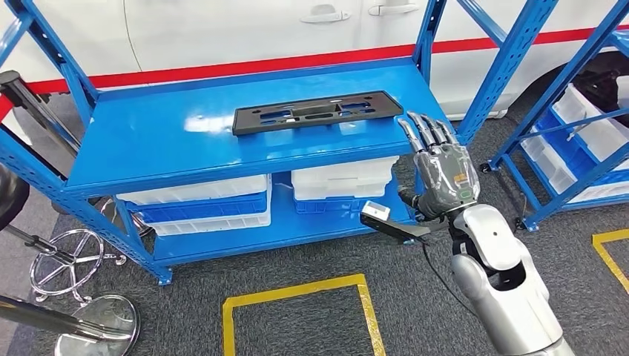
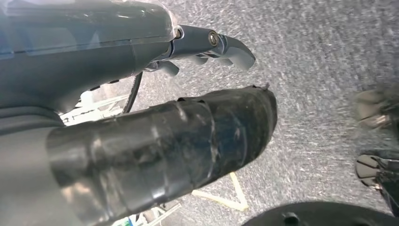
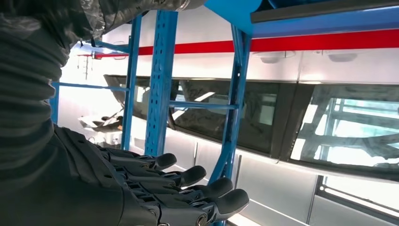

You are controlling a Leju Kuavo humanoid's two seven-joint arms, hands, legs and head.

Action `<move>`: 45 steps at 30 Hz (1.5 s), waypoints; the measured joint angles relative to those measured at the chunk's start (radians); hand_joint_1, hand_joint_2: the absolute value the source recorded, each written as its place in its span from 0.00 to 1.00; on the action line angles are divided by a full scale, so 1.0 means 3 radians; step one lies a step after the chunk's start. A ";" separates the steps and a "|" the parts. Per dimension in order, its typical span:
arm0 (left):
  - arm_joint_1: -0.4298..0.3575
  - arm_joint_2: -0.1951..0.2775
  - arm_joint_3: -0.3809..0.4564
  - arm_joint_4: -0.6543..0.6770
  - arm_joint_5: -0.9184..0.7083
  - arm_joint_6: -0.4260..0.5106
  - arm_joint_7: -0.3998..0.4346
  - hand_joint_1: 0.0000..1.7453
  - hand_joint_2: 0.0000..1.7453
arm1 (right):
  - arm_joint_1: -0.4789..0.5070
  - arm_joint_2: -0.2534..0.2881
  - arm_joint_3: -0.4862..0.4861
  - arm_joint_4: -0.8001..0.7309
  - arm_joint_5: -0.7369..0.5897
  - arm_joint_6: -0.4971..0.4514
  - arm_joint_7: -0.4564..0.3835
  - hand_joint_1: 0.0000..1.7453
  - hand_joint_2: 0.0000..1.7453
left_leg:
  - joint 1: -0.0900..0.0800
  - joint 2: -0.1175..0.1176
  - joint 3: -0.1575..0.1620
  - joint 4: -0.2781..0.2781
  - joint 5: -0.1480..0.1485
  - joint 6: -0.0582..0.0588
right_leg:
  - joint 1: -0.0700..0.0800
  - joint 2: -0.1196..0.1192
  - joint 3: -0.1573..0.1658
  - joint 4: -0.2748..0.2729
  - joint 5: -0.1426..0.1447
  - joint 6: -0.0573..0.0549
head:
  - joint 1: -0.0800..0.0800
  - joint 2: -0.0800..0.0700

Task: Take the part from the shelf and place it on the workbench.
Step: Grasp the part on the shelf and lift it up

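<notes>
Silver right arm (image 1: pixel 498 278), grey hand (image 1: pixel 443 174), black cable (image 1: pixel 438 271)

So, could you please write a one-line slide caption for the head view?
Right hand, open, raised beside the black part lying on the blue shelf.

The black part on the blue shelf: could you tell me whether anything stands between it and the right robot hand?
Nothing visible does. The right robot hand is raised, fingers straight, just off the right end of the black part, with bare blue shelf between them.
</notes>
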 joint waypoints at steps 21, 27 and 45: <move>-0.0039 0.0009 -0.0220 0.0010 0.0237 -0.0088 0.0022 0.00 0.00 | -0.0220 0.0410 0.0211 0.0535 0.0103 0.0077 0.0060 0.00 1.00 | -0.0018 -0.0010 0.0337 -0.0168 -0.0292 0.0034 | 0.0015 -0.0016 -0.0191 -0.0024 0.0177 -0.0015 | 0.0001 0.0000; -0.0029 0.0011 -0.0292 0.0010 0.0295 -0.0080 0.0008 0.00 0.00 | -0.0234 0.0423 0.0202 0.0699 0.0106 0.0072 0.0069 0.00 1.00 | 0.0006 -0.0010 -0.0228 0.0666 -0.0422 -0.0021 | 0.0001 -0.0012 -0.0032 -0.0051 0.0062 -0.0046 | -0.0001 0.0000; -0.0020 -0.0037 -0.0415 0.0013 0.0362 0.0034 0.0077 0.00 0.00 | -0.0162 0.0450 0.0119 0.0807 0.0158 0.0038 0.0092 0.00 1.00 | -0.0009 -0.0031 0.0422 -0.0231 -0.0250 0.0146 | 0.0027 -0.0017 -0.0473 0.0371 0.0177 0.0060 | 0.0002 0.0000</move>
